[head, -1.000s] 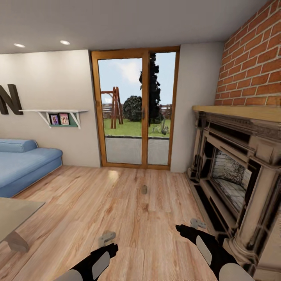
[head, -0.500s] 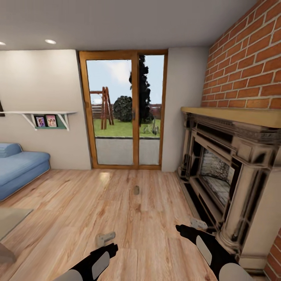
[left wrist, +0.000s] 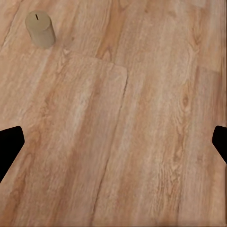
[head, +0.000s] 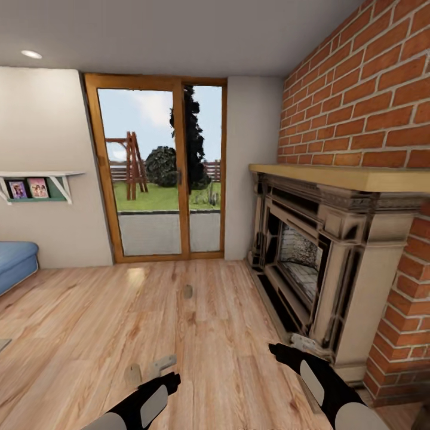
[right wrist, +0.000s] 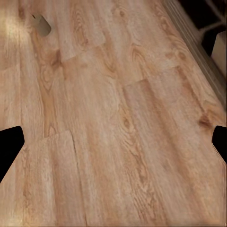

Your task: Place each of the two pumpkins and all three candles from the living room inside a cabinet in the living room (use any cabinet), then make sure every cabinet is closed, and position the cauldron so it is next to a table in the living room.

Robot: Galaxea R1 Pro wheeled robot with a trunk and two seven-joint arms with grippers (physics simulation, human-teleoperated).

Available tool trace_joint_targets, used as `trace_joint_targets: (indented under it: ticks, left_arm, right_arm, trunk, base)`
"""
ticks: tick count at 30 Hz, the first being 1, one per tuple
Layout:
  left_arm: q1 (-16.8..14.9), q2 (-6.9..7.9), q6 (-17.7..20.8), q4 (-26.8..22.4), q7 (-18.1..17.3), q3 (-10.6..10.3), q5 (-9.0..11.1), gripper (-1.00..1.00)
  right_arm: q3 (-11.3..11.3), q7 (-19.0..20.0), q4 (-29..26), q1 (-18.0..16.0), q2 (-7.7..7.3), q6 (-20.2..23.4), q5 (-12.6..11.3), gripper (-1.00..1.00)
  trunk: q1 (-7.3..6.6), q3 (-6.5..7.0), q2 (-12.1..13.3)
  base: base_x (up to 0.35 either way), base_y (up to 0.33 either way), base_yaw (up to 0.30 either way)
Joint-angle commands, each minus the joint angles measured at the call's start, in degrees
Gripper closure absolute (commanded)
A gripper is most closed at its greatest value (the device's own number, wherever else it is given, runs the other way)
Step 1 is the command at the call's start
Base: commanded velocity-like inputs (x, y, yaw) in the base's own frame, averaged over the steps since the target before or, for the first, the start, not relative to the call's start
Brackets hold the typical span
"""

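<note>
One beige candle (head: 187,291) stands on the wood-plank floor in the middle of the room, well ahead of both arms. It is probably the one at the far edge of the right wrist view (right wrist: 41,24). A second candle (head: 132,374) stands on the floor just left of my left gripper (head: 162,364), and the left wrist view has it (left wrist: 40,29) ahead and off to one side. My left gripper (left wrist: 113,146) is open above bare planks. My right gripper (head: 301,343) hangs near the fireplace base, and in its wrist view (right wrist: 113,146) it is open with nothing between the fingers.
An ornate beige fireplace (head: 322,263) with a wooden mantel juts out from the brick wall (head: 370,101) on the right, close to my right arm. Glass garden doors (head: 161,173) are straight ahead. A blue sofa end (head: 15,263) and a wall shelf (head: 36,179) are at the left.
The camera has turned right, so the whole scene slid left. Most of the table corner left the picture and most of the sofa too. A second candle came into view beside my left gripper. Both arms hold their pose.
</note>
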Motion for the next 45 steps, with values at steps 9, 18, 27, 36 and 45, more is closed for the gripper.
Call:
trace_joint_targets:
  ticks: [9, 18, 27, 36, 45]
  left_arm:
    - [0.0, 0.30, 0.3, -0.1, 0.5, -0.3, 0.4, -1.00]
    - [0.0, 0.22, 0.3, -0.1, 0.5, -0.4, 0.2, -1.00]
    - [0.0, 0.25, 0.3, -0.1, 0.5, -0.4, 0.2, -1.00]
    - [0.0, 0.25, 0.3, -0.1, 0.5, -0.4, 0.1, -1.00]
    - [0.0, 0.24, 0.3, -0.1, 0.5, -0.4, 0.2, -1.00]
  right_arm:
    - [-0.3, 0.2, -0.1, 0.0, 0.02, 0.3, -0.2, -1.00]
    - [-0.3, 0.2, -0.1, 0.0, 0.02, 0.3, -0.2, -1.00]
    - [-0.3, 0.2, -0.1, 0.0, 0.02, 0.3, -0.2, -1.00]
    - [-0.3, 0.2, -0.1, 0.0, 0.02, 0.3, -0.2, -1.00]
    - [-0.3, 0.2, -0.1, 0.0, 0.02, 0.3, -0.2, -1.00]
  trunk:
    - [0.00, -0.07, 0.0]
    - [0.00, -0.07, 0.0]
    - [0.00, -0.07, 0.0]
    - [0.00, -0.07, 0.0]
    - [0.00, -0.07, 0.0]
  base:
    - [0.000, 0.181, -0.289]
    - [-0.001, 0.107, -0.289]
    - [-0.104, 0.081, -0.289]
    - [-0.011, 0.009, -0.289]
    - [-0.075, 0.050, -0.289]
